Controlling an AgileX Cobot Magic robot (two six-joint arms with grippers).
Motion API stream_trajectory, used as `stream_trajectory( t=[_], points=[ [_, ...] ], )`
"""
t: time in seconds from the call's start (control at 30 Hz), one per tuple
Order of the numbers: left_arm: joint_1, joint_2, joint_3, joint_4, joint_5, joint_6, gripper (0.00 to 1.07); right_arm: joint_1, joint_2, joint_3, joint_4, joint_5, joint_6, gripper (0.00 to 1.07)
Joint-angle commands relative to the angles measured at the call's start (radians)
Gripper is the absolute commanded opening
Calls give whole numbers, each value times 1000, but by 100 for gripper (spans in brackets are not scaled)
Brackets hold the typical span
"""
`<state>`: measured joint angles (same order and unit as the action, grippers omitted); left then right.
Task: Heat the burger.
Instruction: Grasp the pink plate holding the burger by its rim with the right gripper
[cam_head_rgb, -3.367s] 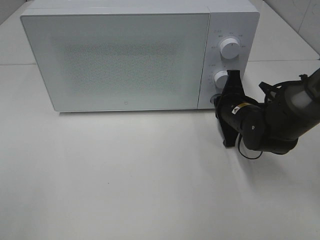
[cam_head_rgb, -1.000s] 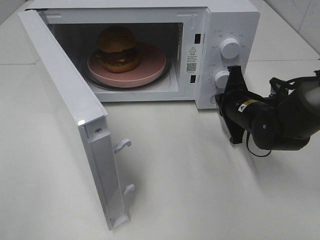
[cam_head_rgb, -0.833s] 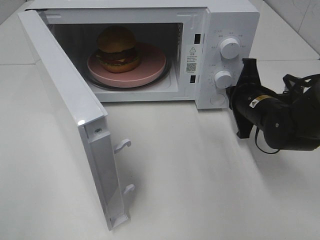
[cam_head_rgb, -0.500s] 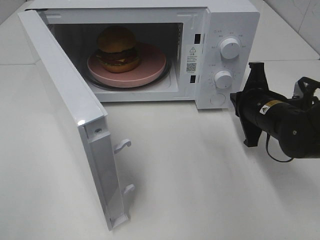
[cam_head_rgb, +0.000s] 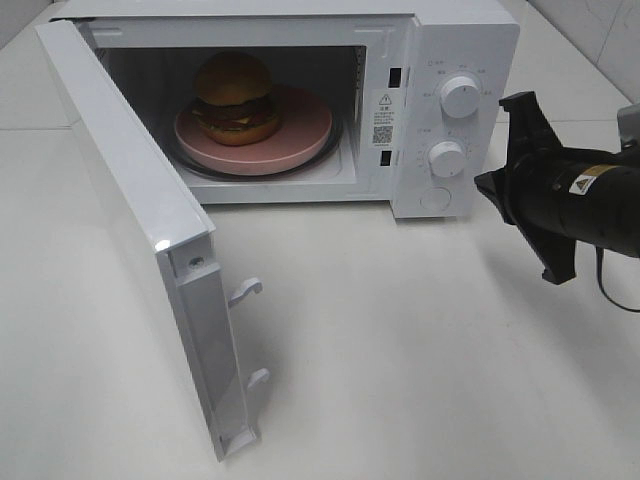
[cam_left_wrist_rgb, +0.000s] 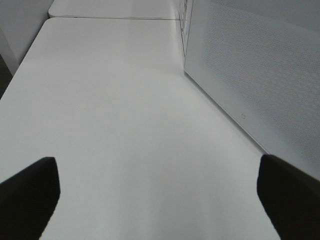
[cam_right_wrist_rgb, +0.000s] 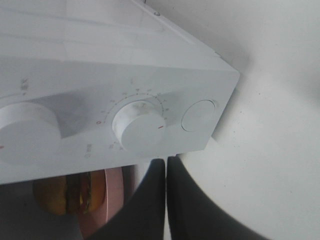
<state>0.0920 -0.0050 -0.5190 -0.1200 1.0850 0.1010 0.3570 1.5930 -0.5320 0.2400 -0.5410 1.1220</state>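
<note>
Burger (cam_head_rgb: 235, 98) sat inside microwave (cam_head_rgb: 465, 40) on pink plate (cam_head_rgb: 305, 125), toward the hinge side | upright, long axis vertical, dome up; round, no heading | right gripper (cam_head_rgb: 482, 184) pinched together, empty, near lower dial (cam_head_rgb: 446, 158) | left gripper (cam_left_wrist_rgb: 160, 200) spread wide, empty | risk: door (cam_head_rgb: 120, 200) stood open, so no heating until latched; a hard slam might topple the tall stack.

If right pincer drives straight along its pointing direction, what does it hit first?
Most likely the microwave's control panel, near the round button under the lower knob. The right pincer is shut and aimed there, with nothing visible between. Exact contact spot is uncertain.
</note>
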Motion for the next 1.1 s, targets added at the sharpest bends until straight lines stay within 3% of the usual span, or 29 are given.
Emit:
stream_trajectory(
  t=[0.03,0.7,1.1],
  points=[
    [3,-12,2,-8,-12,-4,100,-3,-59,0,-13,82,-118,0],
    [3,-12,2,-8,-12,-4,100,-3,-411,-1,-9,624,-654,1],
    [3,-12,2,-8,-12,-4,100,-3,-478,-69,-12,914,-1096,1]
  ],
)
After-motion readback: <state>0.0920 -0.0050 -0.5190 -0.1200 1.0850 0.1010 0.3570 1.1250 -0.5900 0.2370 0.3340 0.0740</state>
